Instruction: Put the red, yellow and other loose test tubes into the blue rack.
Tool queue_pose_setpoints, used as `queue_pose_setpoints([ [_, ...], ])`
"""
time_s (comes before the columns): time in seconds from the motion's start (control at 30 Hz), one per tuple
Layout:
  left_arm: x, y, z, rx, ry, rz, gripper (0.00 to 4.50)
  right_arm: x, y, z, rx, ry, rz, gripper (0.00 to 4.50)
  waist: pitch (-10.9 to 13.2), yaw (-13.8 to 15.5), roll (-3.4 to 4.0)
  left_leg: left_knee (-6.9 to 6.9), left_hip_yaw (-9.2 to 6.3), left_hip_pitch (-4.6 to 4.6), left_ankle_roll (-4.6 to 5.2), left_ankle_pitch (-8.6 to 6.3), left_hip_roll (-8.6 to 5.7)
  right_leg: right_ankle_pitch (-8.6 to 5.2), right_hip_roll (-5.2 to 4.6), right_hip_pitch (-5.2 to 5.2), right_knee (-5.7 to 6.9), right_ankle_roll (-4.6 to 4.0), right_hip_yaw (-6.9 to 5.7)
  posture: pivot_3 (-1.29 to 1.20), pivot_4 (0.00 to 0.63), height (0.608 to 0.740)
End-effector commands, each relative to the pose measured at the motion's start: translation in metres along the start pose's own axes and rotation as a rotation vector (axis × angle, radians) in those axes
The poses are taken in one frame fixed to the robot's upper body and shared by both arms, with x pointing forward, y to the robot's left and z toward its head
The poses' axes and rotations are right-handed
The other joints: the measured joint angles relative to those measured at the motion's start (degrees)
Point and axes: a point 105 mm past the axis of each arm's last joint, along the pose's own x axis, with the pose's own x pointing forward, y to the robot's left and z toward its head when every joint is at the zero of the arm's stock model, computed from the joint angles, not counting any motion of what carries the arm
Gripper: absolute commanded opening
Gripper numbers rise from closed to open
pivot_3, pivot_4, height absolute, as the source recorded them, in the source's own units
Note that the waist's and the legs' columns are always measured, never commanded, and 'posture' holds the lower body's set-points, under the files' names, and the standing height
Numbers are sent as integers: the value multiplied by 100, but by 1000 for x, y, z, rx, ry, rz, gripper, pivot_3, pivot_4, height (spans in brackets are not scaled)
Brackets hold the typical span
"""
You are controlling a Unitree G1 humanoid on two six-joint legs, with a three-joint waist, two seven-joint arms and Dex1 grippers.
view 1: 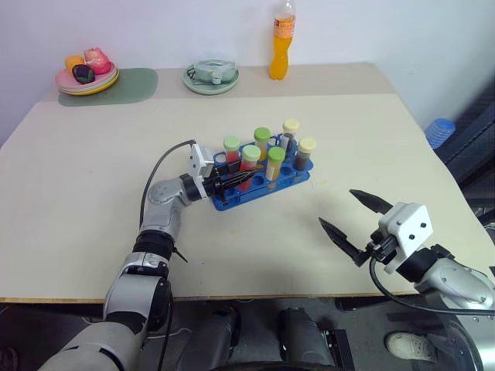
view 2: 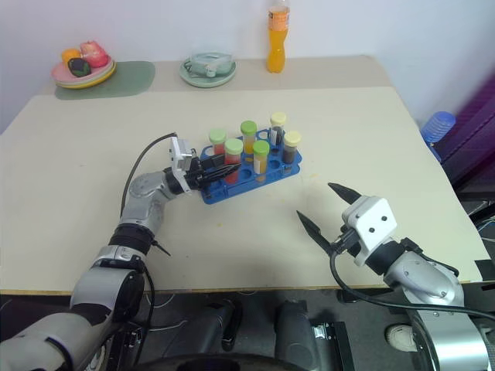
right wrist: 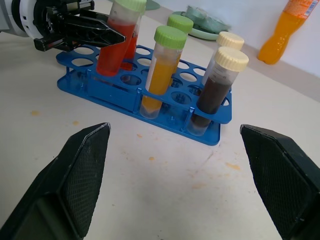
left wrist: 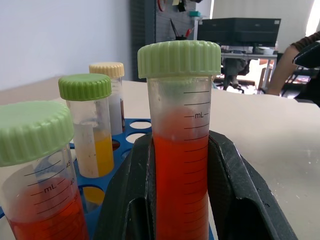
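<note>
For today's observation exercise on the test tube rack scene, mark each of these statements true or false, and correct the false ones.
1. The left gripper is shut on a red-filled test tube with a green cap. True.
2. The right gripper holds a tube. False: its jaws stand open with nothing between them, short of the blue rack.
3. An orange drink bottle stands at the table's far edge. True.
4. The blue rack lies tipped on its side. False: it stands flat on the table with tubes upright in it.
5. All tube caps are green. False: two are cream.
</note>
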Motion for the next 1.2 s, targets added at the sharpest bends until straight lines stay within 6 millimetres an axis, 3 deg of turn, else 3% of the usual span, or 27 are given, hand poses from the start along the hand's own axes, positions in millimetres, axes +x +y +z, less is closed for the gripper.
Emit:
queue_pose_setpoints([
  [0.03,3,2,3,7,-2,-6,759,0,-1,3,-14,-12,-6,4293,0,-2,0,0,0,0,0,0,0,0,0,0,0,0,0,0,150,740],
  [0.13,4,-1,6,-20,-30,-25,759,-1,-1,1,-11,-11,-8,4293,0,-1,0,0,0,0,1,0,0,0,0,0,0,0,0,0,150,740],
  [0.37,7,5,6,-2,-12,47,4169,-4,-1,-3,-7,-2,-17,4293,0,-12,0,0,0,0,1,0,0,0,0,-1,0,0,0,0,150,740],
  [0.4,6,4,8,-12,-15,37,4446,-4,-1,-3,-5,-1,-18,4293,0,-17,-1,0,0,0,0,0,0,0,0,-1,1,0,0,0,150,740],
  [0.67,-11,2,10,46,91,73,4446,-4,-8,-11,20,15,-35,4293,0,-21,0,-3,0,0,0,0,1,0,1,-3,2,0,2,0,150,740],
  [0.87,-46,1,20,67,92,150,4446,2,-23,-19,28,9,-69,4293,-1,-22,2,-5,0,0,0,0,1,0,1,-5,2,0,2,0,150,740],
  [1.2,-105,-7,17,79,205,325,4446,2,-50,-33,53,2,-131,4293,-3,-2,6,-8,1,1,0,-1,1,0,0,-4,0,-1,4,0,150,740],
])
